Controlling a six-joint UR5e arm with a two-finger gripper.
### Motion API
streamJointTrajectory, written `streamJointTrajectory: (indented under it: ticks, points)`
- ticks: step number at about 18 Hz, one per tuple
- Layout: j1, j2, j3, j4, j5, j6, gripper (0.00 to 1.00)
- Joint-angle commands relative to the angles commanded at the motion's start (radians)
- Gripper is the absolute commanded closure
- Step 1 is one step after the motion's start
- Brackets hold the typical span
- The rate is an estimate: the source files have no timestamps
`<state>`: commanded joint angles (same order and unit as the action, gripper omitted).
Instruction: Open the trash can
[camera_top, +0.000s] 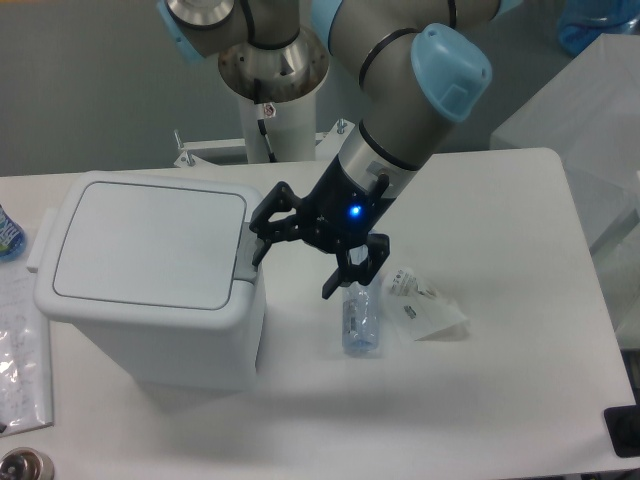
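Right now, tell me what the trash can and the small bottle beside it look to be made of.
The trash can: likely white moulded plastic, matte, with rounded corners, plus a grey latch on its closed lid. The small bottle: probably clear thin plastic, faintly bluish, since the table shows through it.

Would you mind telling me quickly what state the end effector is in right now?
End effector: open, fingers spread, holding nothing; one fingertip sits at the grey latch of the trash can, whose lid is shut.

clear plastic bottle (361, 320) lying flat just beside a crumpled clear bag (428, 310) on the white table (500, 400)
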<state>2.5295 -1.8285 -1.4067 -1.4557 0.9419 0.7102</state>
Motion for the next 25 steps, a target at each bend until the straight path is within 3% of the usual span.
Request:
streamJointTrajectory:
  ticks: [10,13,18,25]
  points:
    - [0.0,0.0,0.015,0.0,-0.002,-0.002,0.0]
    - [0.011,-0.003,0.028,0.023,0.0,-0.012,0.0]
    - [0.086,-0.014,0.018,0.123,0.002,0.006,0.0]
    - [0.238,-0.055,0.017,0.135,0.027,0.245,0.0]
